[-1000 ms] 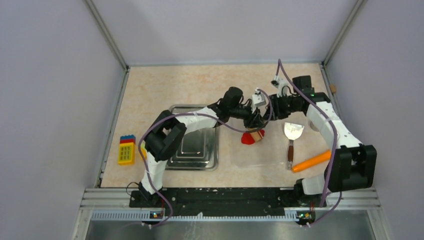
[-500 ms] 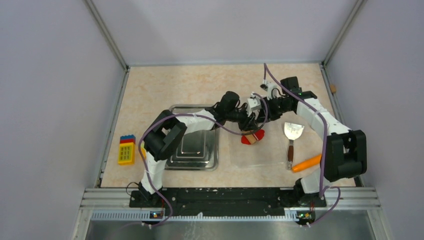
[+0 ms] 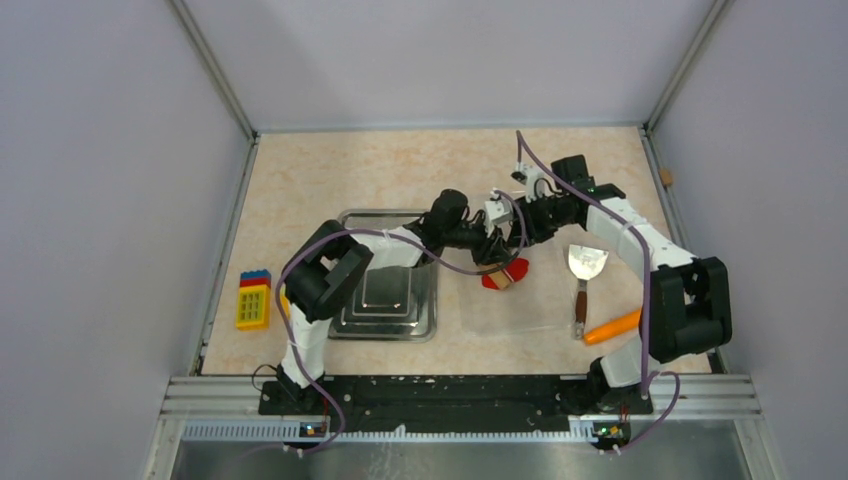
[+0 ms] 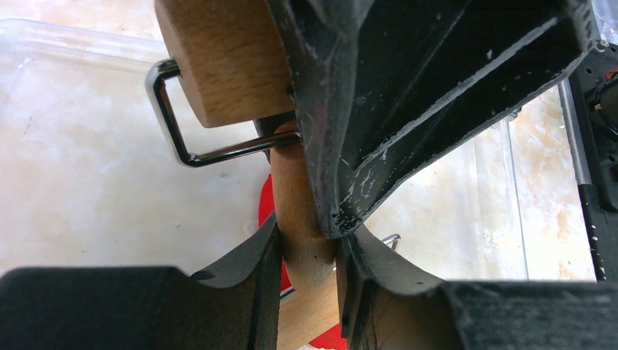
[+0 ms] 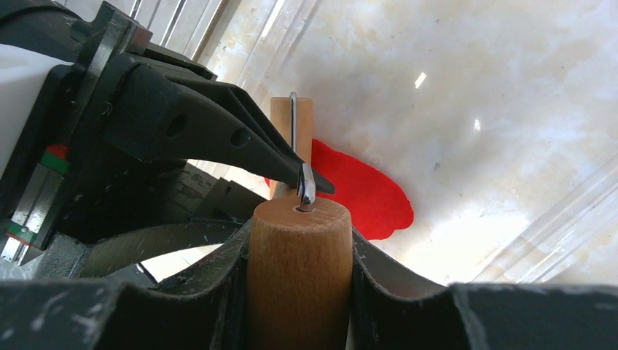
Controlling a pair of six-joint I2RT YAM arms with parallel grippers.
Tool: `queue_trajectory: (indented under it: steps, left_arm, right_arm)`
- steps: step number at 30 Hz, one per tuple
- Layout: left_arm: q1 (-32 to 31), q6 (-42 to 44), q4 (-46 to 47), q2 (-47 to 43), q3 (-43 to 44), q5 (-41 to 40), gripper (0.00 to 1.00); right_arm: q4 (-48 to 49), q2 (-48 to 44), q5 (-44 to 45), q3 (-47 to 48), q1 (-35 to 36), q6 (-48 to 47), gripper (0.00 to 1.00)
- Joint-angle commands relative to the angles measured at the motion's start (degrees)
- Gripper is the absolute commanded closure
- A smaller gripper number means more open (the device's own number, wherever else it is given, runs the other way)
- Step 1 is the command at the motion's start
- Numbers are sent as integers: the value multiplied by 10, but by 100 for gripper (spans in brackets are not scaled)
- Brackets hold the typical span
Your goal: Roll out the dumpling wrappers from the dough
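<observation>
Bare tabletop (image 3: pixel 330 170) is left toward the far wall. A square steel tray (image 3: pixel 385 300) lies left, a steel spatula (image 3: pixel 585 265) and orange carrot (image 3: pixel 612 326) right (both apart from the work). On the clear plastic mat (image 3: pixel 520 315), the flat red dough (image 5: pixel 364 193) is stretched near-left to far-right beneath the small wooden roller (image 4: pixel 226 58), which is clamped by the left gripper (image 4: pixel 306 244) and the right gripper (image 5: pixel 299 240).

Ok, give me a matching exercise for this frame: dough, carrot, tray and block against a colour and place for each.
Things:
1. dough
2. carrot
3. tray
4. block

Colour and place:
A. yellow, far left
B. red, partly under the roller
C. orange, by the spatula handle
D. metal, left of the clear mat

Pairs: 1-B, 2-C, 3-D, 4-A
</observation>
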Motion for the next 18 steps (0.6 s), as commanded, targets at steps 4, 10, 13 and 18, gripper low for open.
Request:
queue_trajectory:
  steps: [4, 10, 13, 18]
  left_arm:
    - [8, 3, -52, -10, -53, -6, 100]
    - [9, 14, -80, -15, -59, -12, 100]
    - [8, 18, -79, -20, -62, -13, 100]
    - [9, 28, -92, -28, -63, -10, 100]
  right_arm:
    - [15, 29, 58, -30, 32, -29, 100]
    - [13, 29, 58, -36, 44, -28, 100]
    - [6, 25, 58, -33, 48, -27, 100]
    - [1, 17, 55, -42, 56, -22, 100]
